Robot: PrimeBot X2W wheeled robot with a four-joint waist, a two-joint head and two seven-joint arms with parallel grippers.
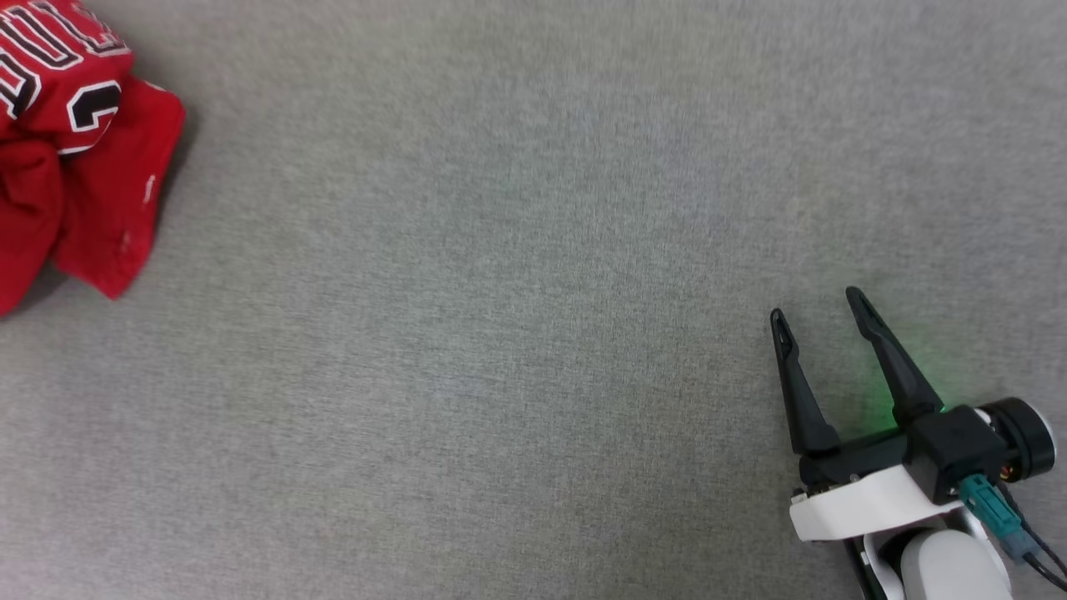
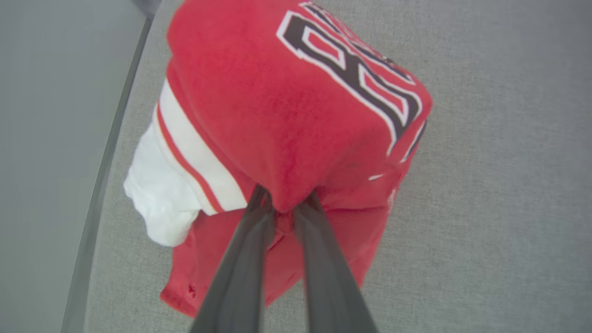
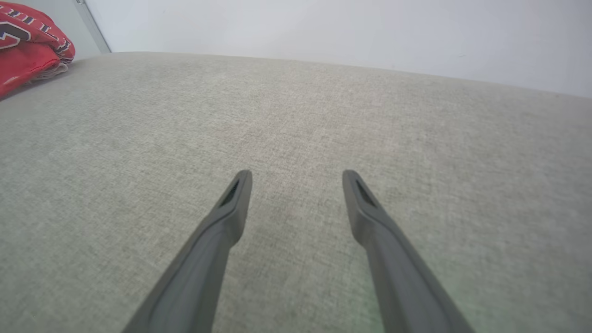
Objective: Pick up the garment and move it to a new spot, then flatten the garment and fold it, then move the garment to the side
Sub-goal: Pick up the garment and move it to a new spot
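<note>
Crumpled red jersey [image 1: 79, 167] bunched at far left of grey surface [image 1: 500, 333], a fold pinched tight by left gripper [image 2: 287, 200], right gripper [image 1: 817, 304] spread open at near right, well apart.

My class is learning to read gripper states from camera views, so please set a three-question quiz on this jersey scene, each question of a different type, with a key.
1. True or false: the right gripper is open and holds nothing.
2. Multiple choice: the left gripper is (A) open above the cloth, (B) shut on a red fold of the garment, (C) shut on the white sleeve.
3. Fill in: in the head view, the garment lies at the upper ____ corner.
Key: 1 true; 2 B; 3 left.
</note>
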